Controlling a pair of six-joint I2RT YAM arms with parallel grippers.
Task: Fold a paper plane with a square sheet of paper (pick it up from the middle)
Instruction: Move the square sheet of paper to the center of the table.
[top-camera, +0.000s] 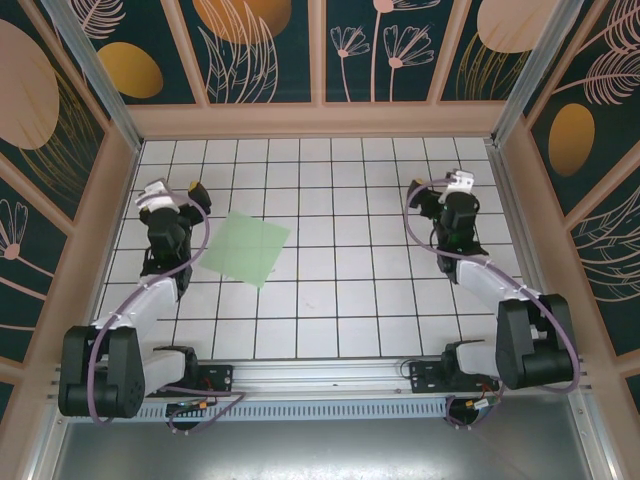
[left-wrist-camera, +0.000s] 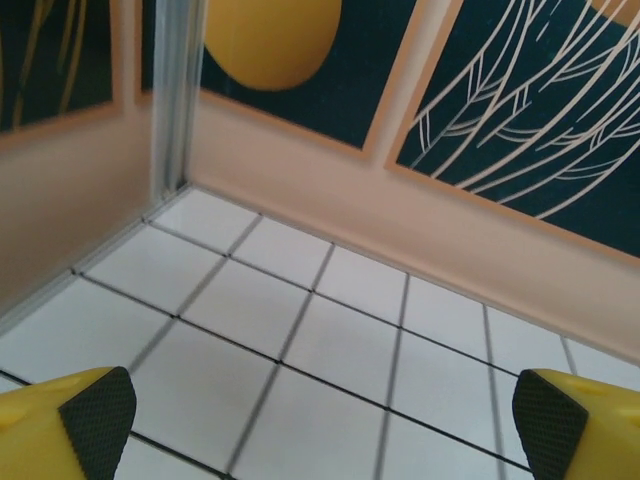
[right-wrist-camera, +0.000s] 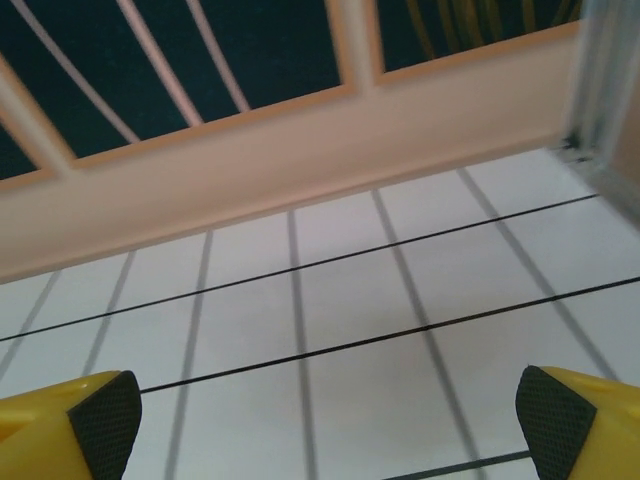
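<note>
Gaping wide, left end effector (top-camera: 175, 188) and right end effector (top-camera: 438, 184) hover over white-tiled table (top-camera: 340, 300).

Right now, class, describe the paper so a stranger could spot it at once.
Start at the white tiled table. Beside the left arm lies a pale mint-green square sheet of paper. It alone is green, skewed to the grid.

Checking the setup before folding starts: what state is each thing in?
Paper: flat on the table, unfolded, not held.
Left gripper: open, empty, above bare tiles.
Right gripper: open, empty, above bare tiles.
</note>
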